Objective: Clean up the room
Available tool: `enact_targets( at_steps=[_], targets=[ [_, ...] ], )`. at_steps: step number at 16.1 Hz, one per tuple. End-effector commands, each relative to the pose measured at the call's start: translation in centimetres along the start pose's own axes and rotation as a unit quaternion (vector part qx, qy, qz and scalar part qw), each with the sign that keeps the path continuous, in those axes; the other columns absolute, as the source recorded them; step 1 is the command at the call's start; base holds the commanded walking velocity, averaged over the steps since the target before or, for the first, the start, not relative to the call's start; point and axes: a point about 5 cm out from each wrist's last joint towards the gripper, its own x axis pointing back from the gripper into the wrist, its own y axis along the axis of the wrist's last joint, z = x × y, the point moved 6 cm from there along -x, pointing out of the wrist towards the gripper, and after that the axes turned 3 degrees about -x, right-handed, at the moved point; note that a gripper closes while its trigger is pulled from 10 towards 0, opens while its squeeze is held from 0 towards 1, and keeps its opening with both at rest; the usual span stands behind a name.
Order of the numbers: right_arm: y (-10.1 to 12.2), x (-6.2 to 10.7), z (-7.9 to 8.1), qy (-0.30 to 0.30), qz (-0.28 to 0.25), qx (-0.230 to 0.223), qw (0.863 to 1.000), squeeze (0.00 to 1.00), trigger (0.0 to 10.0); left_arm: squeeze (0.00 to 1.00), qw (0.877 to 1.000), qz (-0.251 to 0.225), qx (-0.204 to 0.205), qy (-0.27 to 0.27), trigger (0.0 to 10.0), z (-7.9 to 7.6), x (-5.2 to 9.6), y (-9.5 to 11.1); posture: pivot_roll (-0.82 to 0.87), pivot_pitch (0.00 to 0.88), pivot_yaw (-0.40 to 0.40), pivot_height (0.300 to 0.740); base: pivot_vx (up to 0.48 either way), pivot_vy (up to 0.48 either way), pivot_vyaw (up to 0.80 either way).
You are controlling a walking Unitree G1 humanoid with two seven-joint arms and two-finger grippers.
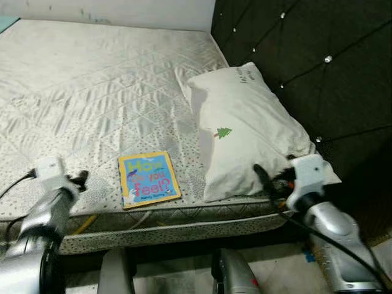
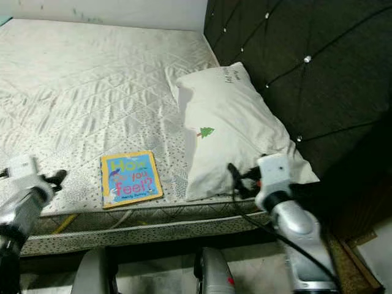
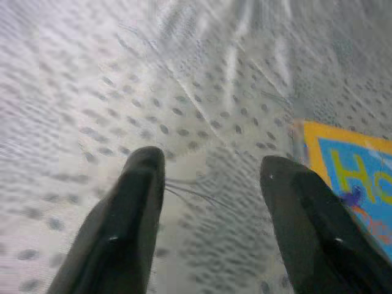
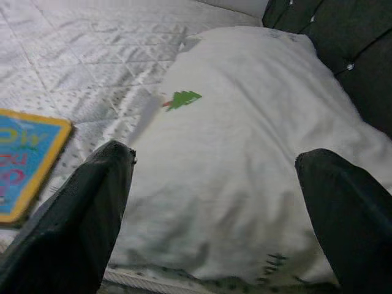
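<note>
A picture book (image 1: 149, 179) with a yellow border and blue cover lies flat on the mattress (image 1: 92, 79) near its front edge. To its right, a white pillow (image 1: 245, 128) with a small green tree print rests against the headboard. My left gripper (image 1: 79, 179) hovers low over the mattress, left of the book (image 3: 361, 184), open with nothing between its fingers (image 3: 144, 177). My right gripper (image 1: 272, 179) is at the pillow's near end, open wide; in the right wrist view the pillow (image 4: 245, 122) lies ahead of the fingers (image 4: 104, 177), with the book (image 4: 24, 153) off to one side.
A dark tufted headboard (image 1: 306, 61) rises along the bed's right side. A pale wall (image 1: 122, 9) runs behind the bed. A yellow strip (image 1: 82, 225) pokes out under the mattress's front edge. Below the bed lies bare floor (image 1: 177, 272), where my legs stand.
</note>
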Motion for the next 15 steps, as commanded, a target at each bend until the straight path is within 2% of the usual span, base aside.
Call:
enact_targets(
  at_steps=[1, 3, 5, 7, 10, 14, 15],
  targets=[
    [0.8, -0.3, 0.3, 0.002, -0.012, -0.001, 1.000, 0.00, 10.0, 1.00, 1.000, -0.027, 0.007, 0.003, 10.0, 0.5, 0.3, 0.5, -0.12, 0.018, -0.091, 0.590, 0.000, 0.000, 0.00],
    [0.5, -0.8, 0.9, 0.006, -0.013, -0.011, 1.000, 0.00, 10.0, 1.00, 0.998, -0.055, 0.003, 0.011, 10.0, 1.6, 1.6, -0.4, -0.07, 0.019, -0.083, 0.590, 0.000, 0.000, 0.00],
    [0.4, -1.1, 1.1, 0.005, -0.013, -0.017, 1.000, 0.00, 10.0, 1.00, 0.998, -0.055, 0.019, 0.006, 10.0, 2.0, 2.3, -1.2, -0.06, 0.022, -0.081, 0.590, 0.000, 0.000, 0.00],
    [0.4, -1.2, 1.2, 0.004, -0.014, -0.021, 1.000, 0.00, 10.0, 1.00, 0.997, -0.072, 0.018, 0.006, 10.0, 2.0, 3.0, -1.1, -0.05, 0.021, -0.077, 0.590, 0.000, 0.000, 0.00],
    [-0.3, -1.1, 0.6, -0.012, -0.008, -0.033, 0.999, 0.00, 10.0, 1.00, 0.993, -0.118, 0.000, 0.013, 10.0, 1.0, 5.2, -0.4, -0.03, 0.027, -0.067, 0.590, 0.000, 0.000, 0.00],
    [-0.3, -1.4, 1.2, -0.010, -0.012, -0.043, 0.999, 0.00, 10.0, 1.00, 0.988, -0.149, 0.001, 0.029, 10.0, 0.6, 7.0, 0.3, -0.02, 0.016, -0.065, 0.590, 0.000, 0.000, 0.00],
    [-0.4, -1.4, 1.2, -0.012, -0.012, -0.047, 0.999, 0.00, 10.0, 0.62, 0.987, -0.157, 0.003, 0.025, 10.0, 0.2, 7.4, 0.6, -0.01, 0.010, -0.061, 0.590, 0.000, 0.000, 0.00]
  ],
)
